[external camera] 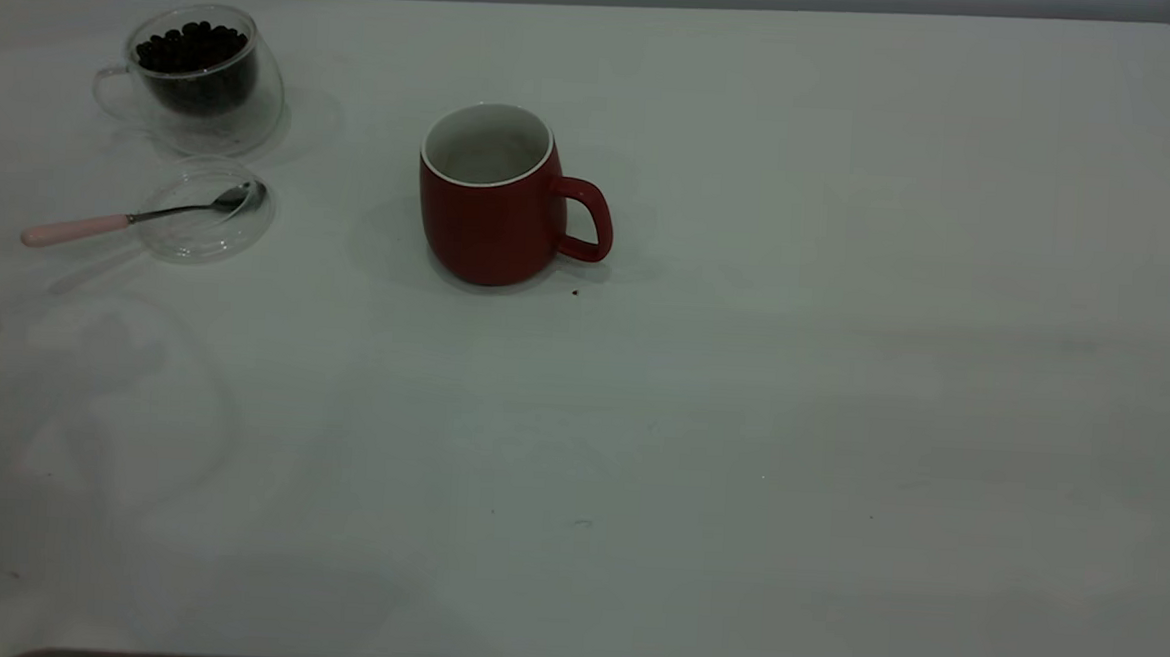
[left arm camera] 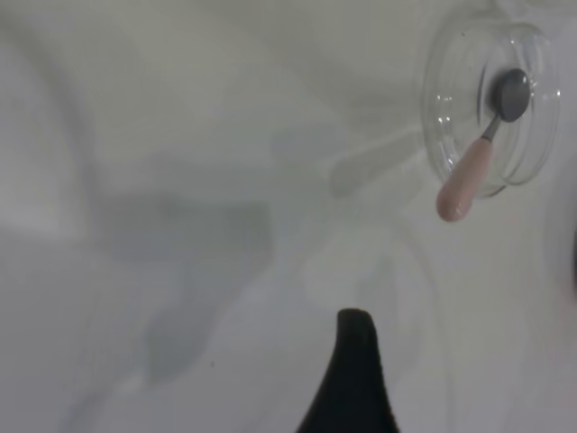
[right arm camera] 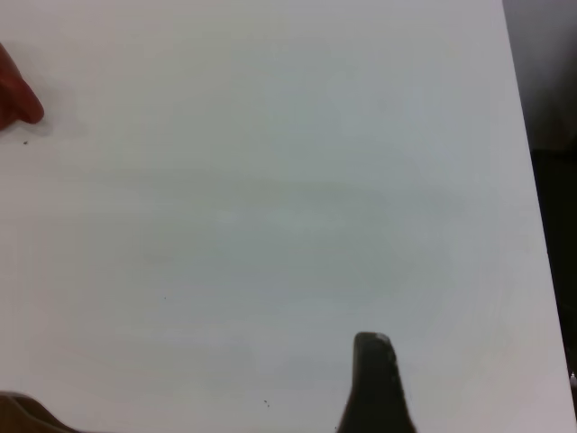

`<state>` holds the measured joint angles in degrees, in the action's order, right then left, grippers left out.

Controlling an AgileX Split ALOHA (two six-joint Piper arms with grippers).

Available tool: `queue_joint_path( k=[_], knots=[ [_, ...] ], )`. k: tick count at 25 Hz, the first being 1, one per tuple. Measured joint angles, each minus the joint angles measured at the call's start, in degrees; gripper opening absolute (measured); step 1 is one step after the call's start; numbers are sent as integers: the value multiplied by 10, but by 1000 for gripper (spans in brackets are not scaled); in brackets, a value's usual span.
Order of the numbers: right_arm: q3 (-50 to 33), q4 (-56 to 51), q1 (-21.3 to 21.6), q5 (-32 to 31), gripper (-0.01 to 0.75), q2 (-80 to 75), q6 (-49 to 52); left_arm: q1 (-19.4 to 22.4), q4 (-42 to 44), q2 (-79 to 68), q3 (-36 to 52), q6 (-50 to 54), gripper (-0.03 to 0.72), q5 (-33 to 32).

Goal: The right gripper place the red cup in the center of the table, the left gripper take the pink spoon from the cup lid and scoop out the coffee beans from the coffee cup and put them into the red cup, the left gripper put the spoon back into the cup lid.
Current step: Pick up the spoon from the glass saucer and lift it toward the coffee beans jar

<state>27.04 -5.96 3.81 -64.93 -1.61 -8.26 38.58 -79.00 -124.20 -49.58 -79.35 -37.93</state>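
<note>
Mug [external camera: 496, 219] stands upright about mid-surface [external camera: 843, 382], inside looks bare, handle turned toward the right arm's side; placing looks done, so the step in hand is likely the spoon pick-up. Left tool [left arm camera: 356, 379] hovers above bare surface, only one black fingertip showing at the wrist view's edge; apart or together, cannot tell. Spoon [left arm camera: 476, 158] lies ahead of and off to one side of that tool, well apart: bowl resting in the lid [left arm camera: 451, 108], pink handle sticking out over the rim onto the surface. Glass cup [external camera: 203, 78] of beans [external camera: 194, 48] sits just beyond the lid, away from the tool. To do it well: bring the tool over the overhanging handle, fingers across it, close low without nudging the lid, lift level. Right tool [right arm camera: 374, 388] hangs over bare surface, mug's edge far off; one fingertip visible, spread cannot be told. Neither arm shows in the exterior view.
</note>
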Motion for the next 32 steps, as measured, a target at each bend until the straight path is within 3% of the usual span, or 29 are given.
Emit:
queue_joint_path(
  k=[9,32],
  knots=[
    [0,0,0,0,591,0,0,0,-103,-73,-5,-96,706,-65],
    [0,0,0,0,591,0,0,-54,-78,-182,-117,-43,686,-127]
  ],
)
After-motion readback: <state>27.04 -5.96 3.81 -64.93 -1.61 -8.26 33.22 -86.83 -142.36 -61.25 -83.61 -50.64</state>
